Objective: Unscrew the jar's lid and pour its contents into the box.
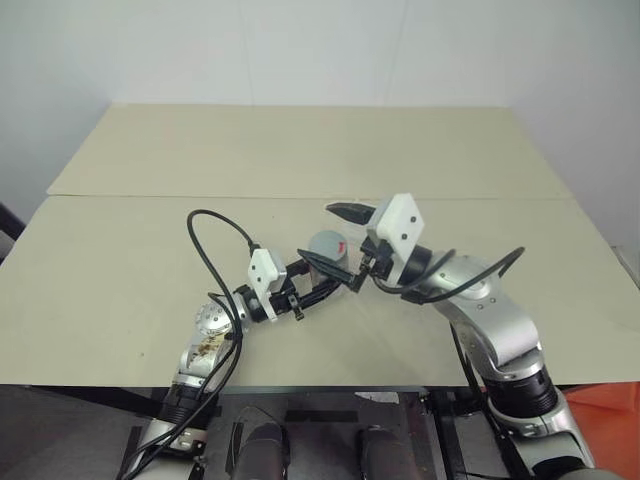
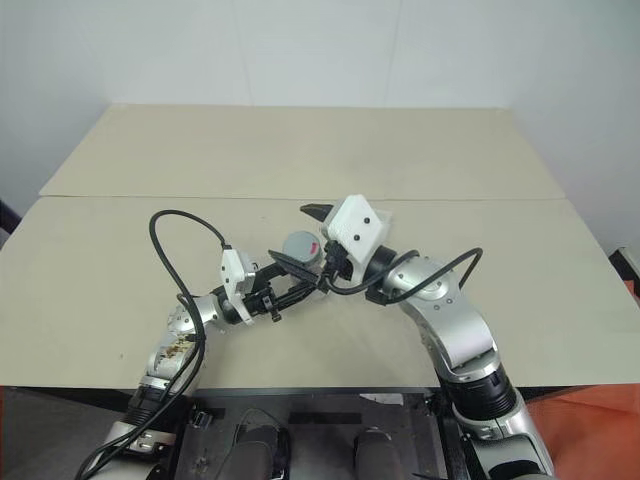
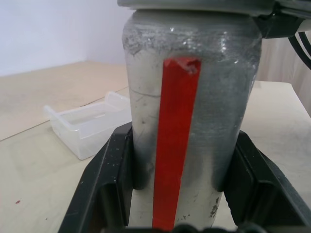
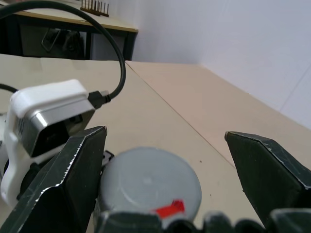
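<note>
The jar [image 1: 330,251] is held up above the bench [image 1: 120,270], clamped by its body between the two black fingers [image 3: 104,189] of the left gripper [image 1: 322,272]. A long red stripe [image 3: 174,141] can be seen running down the jar's silvery side in the left wrist view. The grey lid [image 4: 149,180] is seated on top of the jar, still screwed on by the look of it. The right gripper [image 1: 353,247] is spread wide, one finger on each side of the lid, and no contact with it can be made out. The clear box [image 3: 87,124] is sat on the bench, a bit off from the jar, open side up.
</note>
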{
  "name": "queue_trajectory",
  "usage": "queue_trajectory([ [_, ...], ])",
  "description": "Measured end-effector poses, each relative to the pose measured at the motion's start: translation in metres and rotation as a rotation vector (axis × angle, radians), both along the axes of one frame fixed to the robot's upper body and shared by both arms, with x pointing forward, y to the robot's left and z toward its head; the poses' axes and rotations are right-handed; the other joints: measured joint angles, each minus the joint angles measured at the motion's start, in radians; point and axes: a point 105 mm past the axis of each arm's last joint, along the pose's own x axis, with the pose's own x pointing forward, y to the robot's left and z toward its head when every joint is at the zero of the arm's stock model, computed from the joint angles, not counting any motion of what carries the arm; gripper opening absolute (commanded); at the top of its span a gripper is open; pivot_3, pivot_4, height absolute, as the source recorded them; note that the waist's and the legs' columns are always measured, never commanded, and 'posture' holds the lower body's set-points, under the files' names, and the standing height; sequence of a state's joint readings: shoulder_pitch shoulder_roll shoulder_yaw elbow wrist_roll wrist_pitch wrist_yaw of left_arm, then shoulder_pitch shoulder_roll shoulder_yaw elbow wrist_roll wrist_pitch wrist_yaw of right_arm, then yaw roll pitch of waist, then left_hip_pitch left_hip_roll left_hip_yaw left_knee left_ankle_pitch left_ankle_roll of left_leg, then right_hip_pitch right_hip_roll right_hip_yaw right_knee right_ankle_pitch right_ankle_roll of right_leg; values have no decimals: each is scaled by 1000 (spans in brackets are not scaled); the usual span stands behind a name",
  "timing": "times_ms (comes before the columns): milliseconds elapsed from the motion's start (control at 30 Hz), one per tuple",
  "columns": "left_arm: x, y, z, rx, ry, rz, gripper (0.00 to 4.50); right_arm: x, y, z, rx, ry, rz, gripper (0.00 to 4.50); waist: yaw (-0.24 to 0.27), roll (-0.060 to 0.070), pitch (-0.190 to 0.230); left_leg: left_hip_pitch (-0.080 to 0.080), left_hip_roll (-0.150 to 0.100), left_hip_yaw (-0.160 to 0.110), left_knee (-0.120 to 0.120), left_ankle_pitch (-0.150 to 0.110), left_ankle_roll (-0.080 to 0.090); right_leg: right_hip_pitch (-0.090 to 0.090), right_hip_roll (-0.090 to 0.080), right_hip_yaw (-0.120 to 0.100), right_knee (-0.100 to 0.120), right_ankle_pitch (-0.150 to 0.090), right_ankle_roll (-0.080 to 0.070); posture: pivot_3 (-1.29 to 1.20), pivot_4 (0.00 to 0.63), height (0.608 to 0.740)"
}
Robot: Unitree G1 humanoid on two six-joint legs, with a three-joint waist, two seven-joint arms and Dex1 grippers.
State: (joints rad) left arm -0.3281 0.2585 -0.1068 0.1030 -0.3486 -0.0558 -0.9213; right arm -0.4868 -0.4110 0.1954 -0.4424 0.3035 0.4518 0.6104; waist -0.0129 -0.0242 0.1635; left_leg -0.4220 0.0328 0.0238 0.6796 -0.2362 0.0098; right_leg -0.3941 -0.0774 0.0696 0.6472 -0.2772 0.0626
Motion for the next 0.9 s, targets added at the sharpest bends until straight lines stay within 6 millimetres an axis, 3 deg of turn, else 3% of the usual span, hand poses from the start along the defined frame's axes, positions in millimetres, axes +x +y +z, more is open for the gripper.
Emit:
queue_trajectory([
  [667,3,6,-1,3,2,-4,2135,-15,-43,-1,-22,27,2,4472,-1,0,0,1,0,0,0,0,0,1,0,0,0,0,0,0,150,740],
  [900,3,4,0,-7,-2,-7,2135,-25,-22,21,58,-7,104,4472,-2,0,0,1,0,-1,0,0,0,1,0,0,0,0,0,0,150,740],
])
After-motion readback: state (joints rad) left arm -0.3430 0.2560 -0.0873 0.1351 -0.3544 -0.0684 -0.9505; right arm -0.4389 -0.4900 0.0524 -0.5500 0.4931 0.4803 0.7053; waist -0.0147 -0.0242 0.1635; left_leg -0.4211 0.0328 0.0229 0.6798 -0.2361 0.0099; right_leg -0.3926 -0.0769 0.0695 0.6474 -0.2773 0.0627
